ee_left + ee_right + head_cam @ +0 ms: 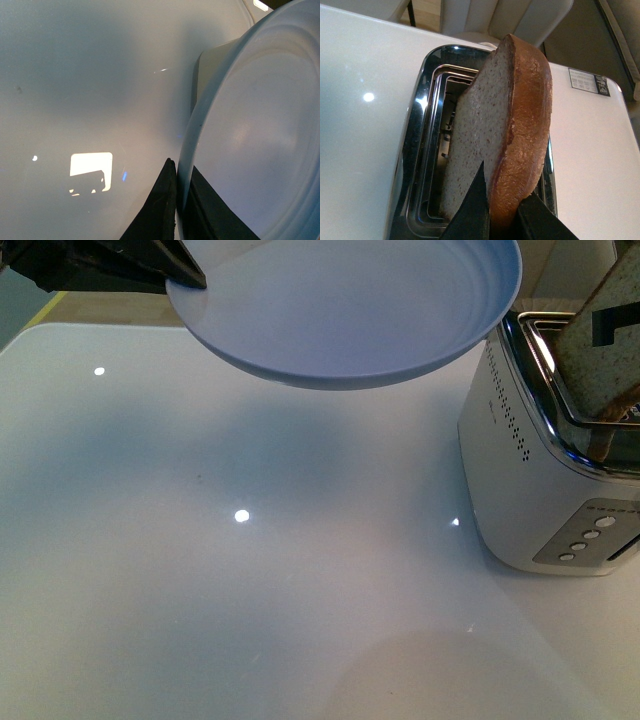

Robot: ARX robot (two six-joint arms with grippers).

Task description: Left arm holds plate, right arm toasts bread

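The pale blue-grey plate (350, 310) hangs tilted above the far side of the white table, its rim pinched by my left gripper (185, 275), whose black wedge shows at the top left. In the left wrist view the two black fingers of that gripper (181, 172) close on the plate (260, 130) at its rim, one on each face. My right gripper (505, 190) is shut on the brown crust end of the bread (500, 125). The slice stands on edge, tilted, over the open slot (440, 125) of the white toaster (520, 470). In the front view the bread (600, 350) sticks up out of the toaster's chrome top.
The toaster stands at the right edge of the glossy white table (250, 570), its buttons (590, 535) facing me. It has a second slot beside the bread. Pale chairs (505, 15) stand beyond the table's far edge.
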